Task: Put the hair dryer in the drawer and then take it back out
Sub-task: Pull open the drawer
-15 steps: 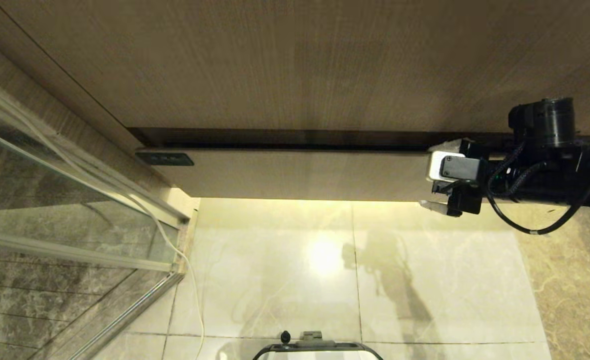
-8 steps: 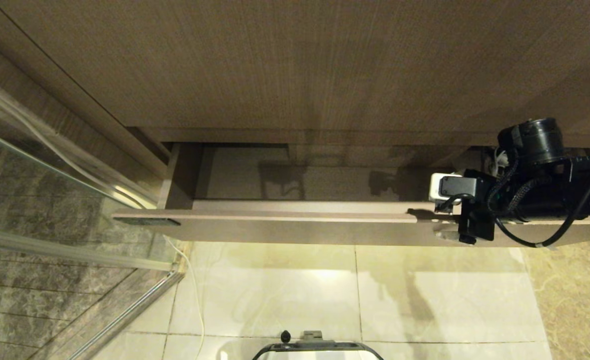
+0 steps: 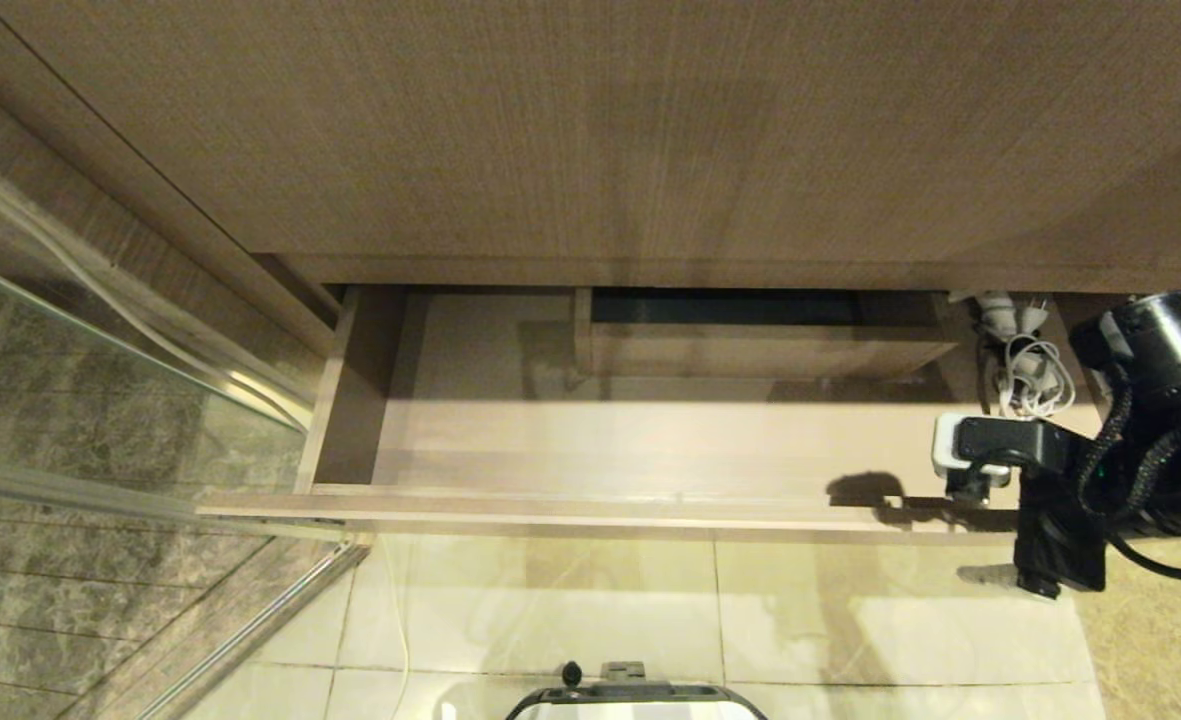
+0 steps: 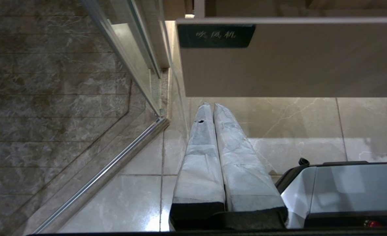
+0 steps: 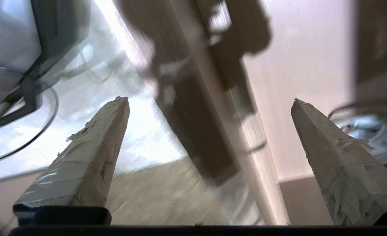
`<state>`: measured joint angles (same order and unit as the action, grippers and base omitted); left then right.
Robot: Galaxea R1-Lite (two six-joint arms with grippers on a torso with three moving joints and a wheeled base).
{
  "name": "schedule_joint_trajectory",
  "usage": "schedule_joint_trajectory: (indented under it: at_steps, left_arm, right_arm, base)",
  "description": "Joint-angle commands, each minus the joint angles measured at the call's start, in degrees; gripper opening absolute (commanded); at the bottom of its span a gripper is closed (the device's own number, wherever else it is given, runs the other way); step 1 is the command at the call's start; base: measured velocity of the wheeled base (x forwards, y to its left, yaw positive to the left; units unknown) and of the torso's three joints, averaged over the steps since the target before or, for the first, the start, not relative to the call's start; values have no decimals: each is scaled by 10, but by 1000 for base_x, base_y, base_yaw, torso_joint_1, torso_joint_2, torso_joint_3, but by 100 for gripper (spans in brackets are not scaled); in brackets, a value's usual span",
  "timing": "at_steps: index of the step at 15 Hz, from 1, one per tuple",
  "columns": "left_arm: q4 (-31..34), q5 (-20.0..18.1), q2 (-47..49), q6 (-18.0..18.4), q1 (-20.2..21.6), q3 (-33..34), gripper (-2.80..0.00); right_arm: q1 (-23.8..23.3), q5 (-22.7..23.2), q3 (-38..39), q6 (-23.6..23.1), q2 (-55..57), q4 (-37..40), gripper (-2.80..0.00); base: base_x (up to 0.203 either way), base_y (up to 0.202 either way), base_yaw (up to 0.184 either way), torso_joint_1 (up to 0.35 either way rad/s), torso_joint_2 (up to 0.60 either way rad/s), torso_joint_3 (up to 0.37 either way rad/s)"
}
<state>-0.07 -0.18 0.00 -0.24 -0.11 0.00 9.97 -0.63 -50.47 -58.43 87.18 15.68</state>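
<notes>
The drawer point(image 3: 650, 440) stands pulled out under a wood-grain panel point(image 3: 590, 130), its black label plate point(image 4: 215, 35) at the front's left end. A coiled white cord point(image 3: 1025, 375) and plug lie in its back right corner; the dryer's body is not clearly visible. The right gripper point(image 5: 209, 105) straddles the front edge near the right end, fingers point(image 5: 95, 147) spread wide, empty. The left gripper point(image 4: 213, 108) hangs with fingers together over the marble floor point(image 3: 650, 610), beside a glass partition point(image 3: 100, 400).

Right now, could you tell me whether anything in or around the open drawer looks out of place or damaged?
Nothing looks spilled or broken. The drawer holds a wooden inner tray at the back and a loosely tangled white cord bunched in its far right corner. The tape on the right hand's fingers is frayed and peeling at the edges. That hand hangs open over the drawer's front edge, holding nothing.
</notes>
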Motion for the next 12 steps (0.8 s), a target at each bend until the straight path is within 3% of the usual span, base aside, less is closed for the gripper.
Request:
schedule_joint_trajectory:
  at_steps: [1, 8, 12]
  left_arm:
    - [0, 0, 0, 0, 0, 1, -280]
    - [0, 0, 0, 0, 0, 0, -280]
    - [0, 0, 0, 0, 0, 0, -280]
  right_arm:
    - [-8, -16, 40, 13, -75, 2, 0]
    - [-59, 20, 58, 209, -237, -3, 0]
    - [-137, 21, 50, 227, -270, -29, 0]
  base:
    - [0, 0, 0, 0, 0, 0]
    - [0, 0, 0, 0, 0, 0]
    - [0, 0, 0, 0, 0, 0]
